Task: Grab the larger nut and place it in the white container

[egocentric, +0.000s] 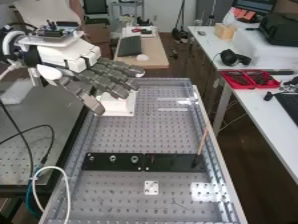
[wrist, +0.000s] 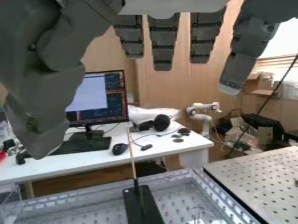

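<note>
In the high view the hand hangs at the upper left above the bench, its fingers straight and open with nothing held. On the black bar low in that view stand the smaller nut, the larger nut and the bearing, in a row. The white container sits on the bench partly hidden beneath the hand's fingers. In the wrist view the hand shows spread, straight fingers and a thumb; part of the black bar is below them.
A thin upright rod stands at the bar's right end. A small white plate lies in front of the bar. Red trays are on the side table at the right. A white cable loops near the bench's left edge.
</note>
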Robot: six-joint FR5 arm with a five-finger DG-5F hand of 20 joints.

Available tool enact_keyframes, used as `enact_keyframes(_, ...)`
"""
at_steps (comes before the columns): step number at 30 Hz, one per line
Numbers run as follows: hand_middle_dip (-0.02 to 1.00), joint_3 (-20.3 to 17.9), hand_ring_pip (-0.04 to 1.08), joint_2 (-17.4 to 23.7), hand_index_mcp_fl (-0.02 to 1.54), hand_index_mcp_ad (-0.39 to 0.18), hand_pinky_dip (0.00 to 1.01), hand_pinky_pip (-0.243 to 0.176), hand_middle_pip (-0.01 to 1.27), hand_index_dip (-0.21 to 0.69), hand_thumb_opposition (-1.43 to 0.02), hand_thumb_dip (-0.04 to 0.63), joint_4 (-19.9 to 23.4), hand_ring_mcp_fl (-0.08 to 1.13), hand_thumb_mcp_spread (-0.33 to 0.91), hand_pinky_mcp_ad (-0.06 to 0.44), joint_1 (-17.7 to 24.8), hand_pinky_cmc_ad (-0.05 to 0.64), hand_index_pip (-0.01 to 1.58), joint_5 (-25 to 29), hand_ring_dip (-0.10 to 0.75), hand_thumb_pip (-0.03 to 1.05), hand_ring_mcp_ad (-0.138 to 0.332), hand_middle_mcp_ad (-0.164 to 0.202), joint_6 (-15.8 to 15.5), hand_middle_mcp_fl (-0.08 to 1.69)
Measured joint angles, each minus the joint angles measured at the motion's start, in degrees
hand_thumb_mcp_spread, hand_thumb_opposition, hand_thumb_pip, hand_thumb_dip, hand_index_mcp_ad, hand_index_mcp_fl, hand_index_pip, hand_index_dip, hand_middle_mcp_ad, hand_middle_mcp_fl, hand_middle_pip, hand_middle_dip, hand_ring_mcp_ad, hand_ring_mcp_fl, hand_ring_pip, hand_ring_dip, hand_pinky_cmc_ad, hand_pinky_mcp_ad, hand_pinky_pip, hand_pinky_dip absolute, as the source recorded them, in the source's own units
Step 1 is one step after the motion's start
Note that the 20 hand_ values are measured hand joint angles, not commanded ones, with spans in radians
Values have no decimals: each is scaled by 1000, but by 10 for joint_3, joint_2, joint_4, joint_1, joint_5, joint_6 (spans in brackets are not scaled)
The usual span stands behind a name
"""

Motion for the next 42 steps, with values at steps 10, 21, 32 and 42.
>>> enact_keyframes(10,229,-61,101,-18,52,-24,770,-106,138,-120,-819,108,87,-2,227,358,-28,394,213,-9,162,642,188,86,-9,101)
enact_keyframes(21,230,-101,122,-87,52,-75,763,-106,138,-126,-848,141,176,0,264,360,-70,394,796,-40,164,719,190,84,-2,75)
enact_keyframes(32,227,-115,110,-167,38,-120,721,-106,138,-110,-860,140,252,0,293,356,-82,393,1250,-57,162,693,190,87,23,3)
enact_keyframes(42,227,-112,110,-220,21,-134,702,-106,138,-26,-860,159,303,0,309,347,-75,393,1506,-40,162,693,190,84,42,3)
